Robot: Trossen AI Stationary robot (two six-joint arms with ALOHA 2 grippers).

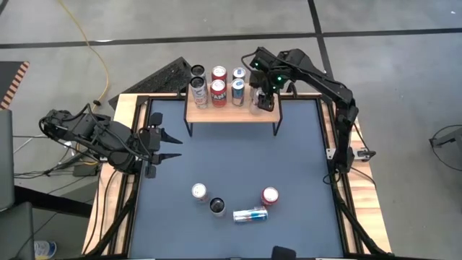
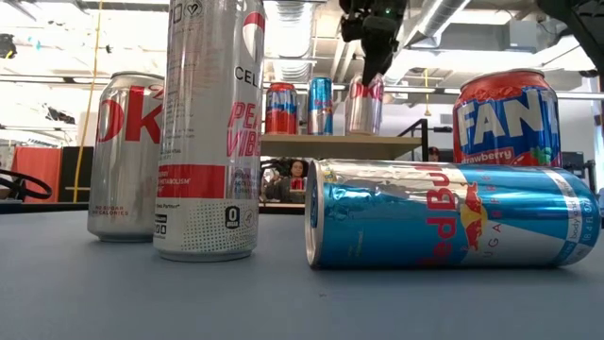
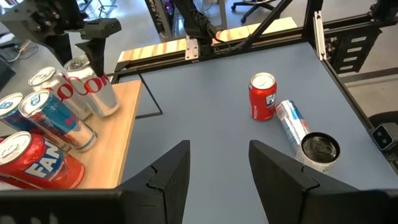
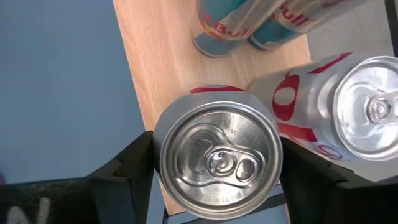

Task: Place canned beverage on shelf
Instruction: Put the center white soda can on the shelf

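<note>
Two arms show in the high view. At the left edge of the frame, the left gripper (image 1: 170,145) hangs over the table's (image 1: 238,159) left border, its fingers spread with nothing between them; its wrist view shows the same wide gap above bare blue surface. Right of it, in the lower middle of the frame, four cans wait on the table: a silver can (image 1: 199,192) standing, a dark-topped can (image 1: 217,206) beside it, a blue can (image 1: 250,214) lying on its side, and a red can (image 1: 270,196) upright. In the low view these four fill the foreground, the tall slim one cut off at the top edge, so little of the shelf behind is seen. Toward the top centre of the high view, the shelf (image 1: 232,114) carries several cans in two rows; its far row partly overhangs the back edge and labels there are hard to read. At the shelf's right end the right gripper (image 1: 263,100) hides most of the silver-and-red can (image 4: 217,152) beneath it. Its wrist view shows a finger on each side of that can's top, very close, yet whether they press it or have let go cannot be told. That can stands on the shelf's wood.
</note>
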